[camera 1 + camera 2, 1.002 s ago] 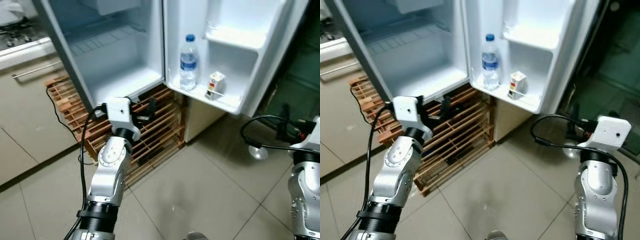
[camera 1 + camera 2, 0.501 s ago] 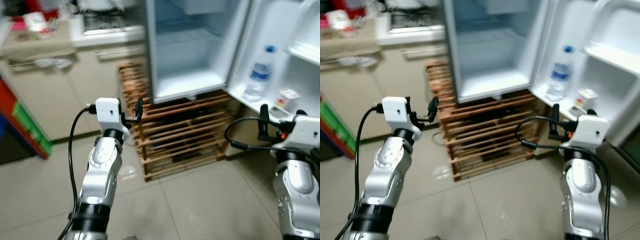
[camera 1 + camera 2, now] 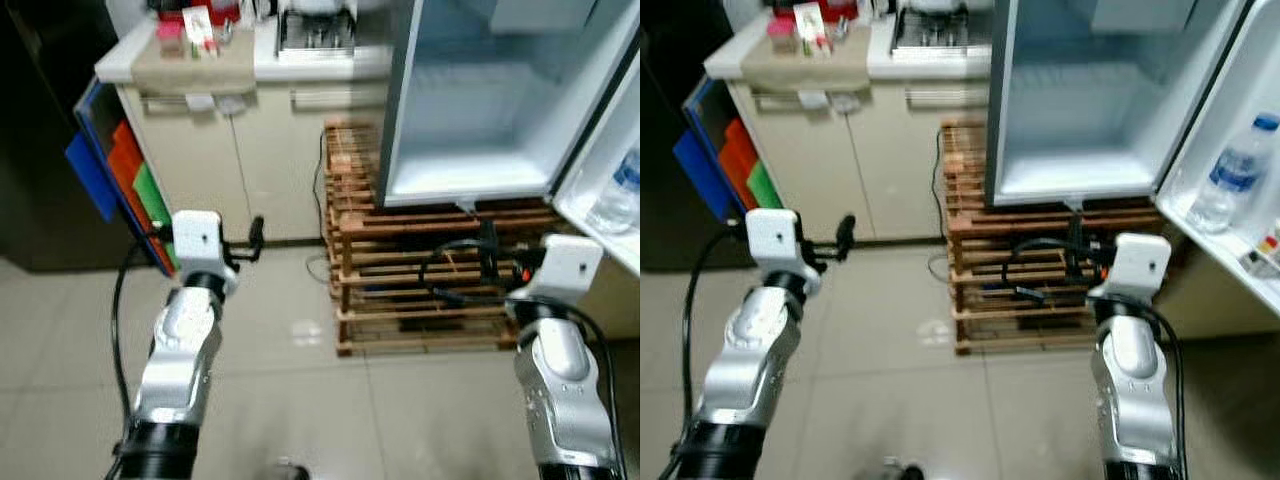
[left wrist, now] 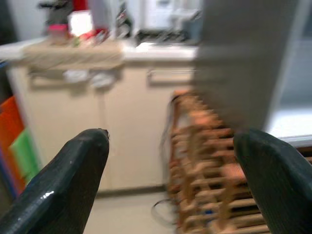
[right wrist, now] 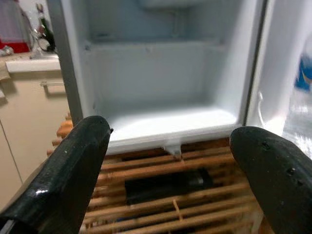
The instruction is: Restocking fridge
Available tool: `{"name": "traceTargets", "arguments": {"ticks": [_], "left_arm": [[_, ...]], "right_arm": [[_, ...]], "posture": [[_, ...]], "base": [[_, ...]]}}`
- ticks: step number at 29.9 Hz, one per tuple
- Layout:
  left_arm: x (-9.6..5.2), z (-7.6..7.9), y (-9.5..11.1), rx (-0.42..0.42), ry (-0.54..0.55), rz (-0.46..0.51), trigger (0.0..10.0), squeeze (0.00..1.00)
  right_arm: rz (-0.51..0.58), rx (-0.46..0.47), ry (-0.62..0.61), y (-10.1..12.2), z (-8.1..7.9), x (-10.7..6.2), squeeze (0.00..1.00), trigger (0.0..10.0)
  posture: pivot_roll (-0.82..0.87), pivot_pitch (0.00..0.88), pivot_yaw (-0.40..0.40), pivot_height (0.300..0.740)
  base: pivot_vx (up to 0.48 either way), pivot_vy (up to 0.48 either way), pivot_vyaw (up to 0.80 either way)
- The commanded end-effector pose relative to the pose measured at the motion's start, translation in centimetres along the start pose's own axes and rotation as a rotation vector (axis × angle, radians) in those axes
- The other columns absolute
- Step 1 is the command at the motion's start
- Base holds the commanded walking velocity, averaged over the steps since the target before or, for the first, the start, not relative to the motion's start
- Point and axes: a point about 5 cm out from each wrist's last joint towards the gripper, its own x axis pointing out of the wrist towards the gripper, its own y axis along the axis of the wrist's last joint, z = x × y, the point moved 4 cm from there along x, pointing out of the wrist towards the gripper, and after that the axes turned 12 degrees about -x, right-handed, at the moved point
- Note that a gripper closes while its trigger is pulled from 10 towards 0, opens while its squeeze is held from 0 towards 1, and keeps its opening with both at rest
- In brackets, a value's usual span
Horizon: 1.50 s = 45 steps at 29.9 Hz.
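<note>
Since one second ago the camera is turning toward the robot's left: the fridge (image 3: 1080, 100) is sliding to the right side of the picture and the kitchen counter (image 3: 230, 65) is coming into sight. This is the head moving, not the things.

Inside the open fridge door the water bottle (image 3: 1232, 185) is standing upright on the lower door shelf, and a small carton (image 3: 1265, 250) is standing just beside it at the picture edge. The main compartment is looking bare. On the counter some small packages (image 3: 805, 22) are lying on a cloth; they are too small to name, but I think they are the goods to restock.

Such packages are probably light and a little soft, so a grip across the narrow sides should be enough. A bottle like the one in the door would be heavier and smooth, so taking it around the middle of the body seems safer than at the cap.

The left gripper (image 4: 168, 180) is hanging in front of the cabinets with its fingers wide apart and nothing between them. The right gripper (image 5: 170, 173) is pointing at the fridge compartment above the wooden rack (image 3: 1040, 270), fingers also wide apart, holding nothing.

I judge the robot is now turning to fetch the next item.
</note>
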Motion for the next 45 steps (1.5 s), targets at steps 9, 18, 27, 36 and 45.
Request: {"name": "traceTargets", "arguments": {"ticks": [9,18,27,36,45], "left_arm": [[-0.1,1.0,0.9,-0.015,-0.038,0.037,10.0,0.00],[0.0,0.8,0.6,-0.077,0.000,0.041,10.0,0.00],[1.2,1.3,0.9,-0.057,-0.015,0.057,10.0,0.00],[1.3,1.6,0.4,-0.016,-0.051,0.032,10.0,0.00],[-2.7,-2.8,-15.4,0.087,0.001,-0.644,10.0,0.00]], "right_arm": [[-0.012,-0.006,-0.004,-0.8,0.2,-0.1,0.00,10.0],[-0.017,-0.047,0.058,-1.5,1.0,-1.3,0.00,10.0],[-0.018,-0.068,0.030,-2.0,1.7,-2.2,0.00,10.0],[0.026,-0.039,0.062,-0.8,0.7,-1.6,0.00,10.0],[-0.447,-0.092,0.235,-13.6,-1.7,-4.3,0.00,10.0]], "posture": [[-0.11,0.000,0.032,0.740],[-0.11,0.000,-0.007,0.740],[-0.14,0.000,0.017,0.740],[-0.13,0.000,0.022,0.740],[-0.11,0.000,0.019,0.740]], "base": [[0.000,-0.442,0.00],[0.064,-0.276,0.00],[0.000,0.000,0.00],[0.000,0.000,0.00],[0.000,0.000,0.00]]}}
